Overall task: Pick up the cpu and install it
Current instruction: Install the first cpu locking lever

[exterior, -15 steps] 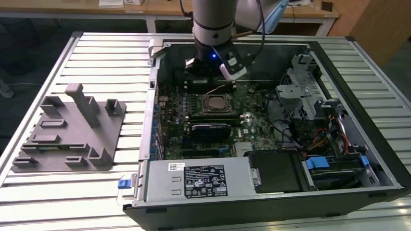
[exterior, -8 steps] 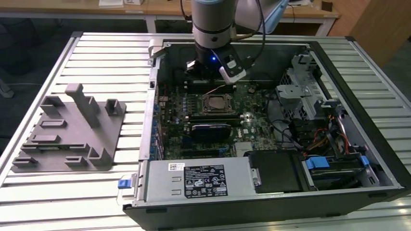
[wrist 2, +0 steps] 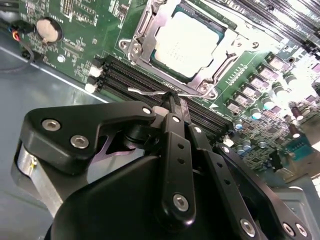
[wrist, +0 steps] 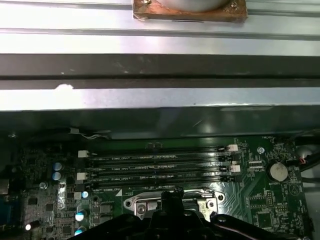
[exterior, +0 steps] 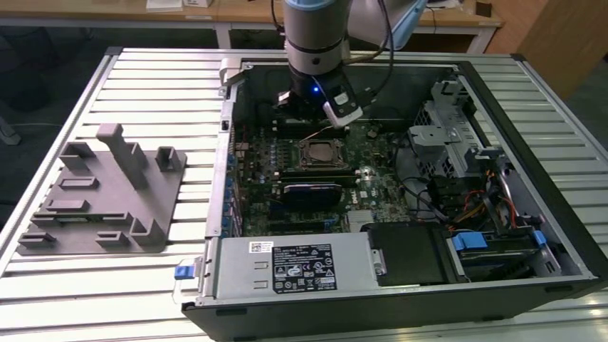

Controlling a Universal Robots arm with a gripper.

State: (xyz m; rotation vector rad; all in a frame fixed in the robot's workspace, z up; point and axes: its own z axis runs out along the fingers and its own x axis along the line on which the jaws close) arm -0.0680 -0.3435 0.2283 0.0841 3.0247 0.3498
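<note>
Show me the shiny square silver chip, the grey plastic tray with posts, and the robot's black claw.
Shiny square silver chip [wrist 2: 189, 44]: second wrist view, middle of its metal top.
Grey plastic tray with posts [exterior: 100, 203]: exterior view, flat base.
Black claw [wrist 2: 172, 102]: second wrist view, at its fingertips.

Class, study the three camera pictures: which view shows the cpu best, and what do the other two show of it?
The second wrist view: the cpu sits large and bright in its socket, its silver top and dark green rim plain. In the exterior view it is a tiny pale square on the board. In the first wrist view the socket's frame shows, the chip itself hidden behind the gripper.
</note>
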